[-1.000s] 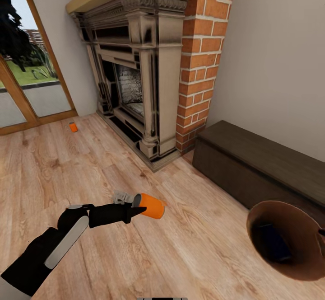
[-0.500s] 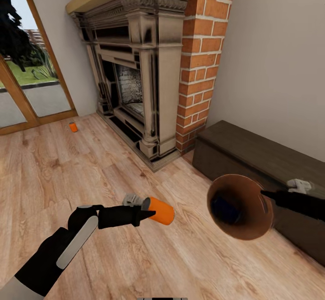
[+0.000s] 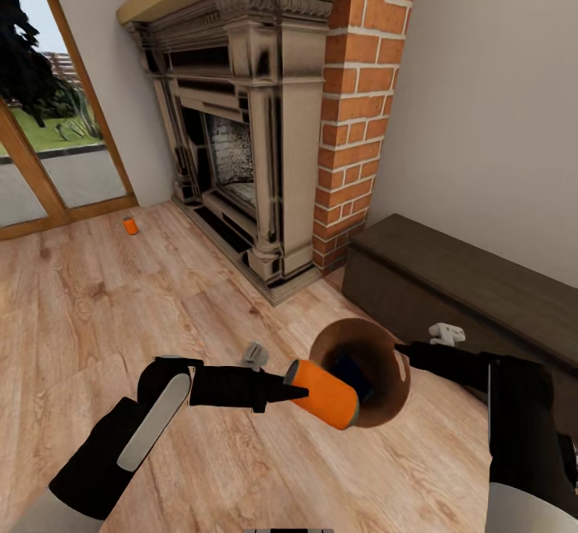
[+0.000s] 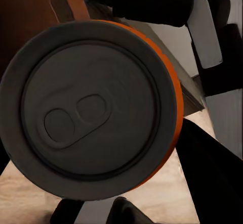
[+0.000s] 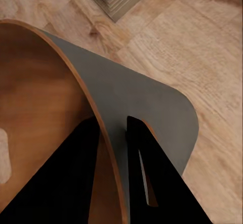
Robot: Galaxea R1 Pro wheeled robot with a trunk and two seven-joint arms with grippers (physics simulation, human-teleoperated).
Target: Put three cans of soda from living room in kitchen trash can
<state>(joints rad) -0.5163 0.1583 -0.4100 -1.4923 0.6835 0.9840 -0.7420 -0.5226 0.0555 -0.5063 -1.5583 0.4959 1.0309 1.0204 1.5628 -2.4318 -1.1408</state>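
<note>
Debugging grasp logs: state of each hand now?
Left hand: closed on the orange soda can.
Right hand: closed on the trash can rim.

I see the room evenly and fairly brightly lit, with daylight at the glass doors (image 3: 48,140) and no hard shadows on the wood floor (image 3: 104,308). The head view keeps straight lines straight even toward its edges. The render looks slightly soft and smeared. My left wrist view is dim, the can top (image 4: 91,107) dark grey.
</note>
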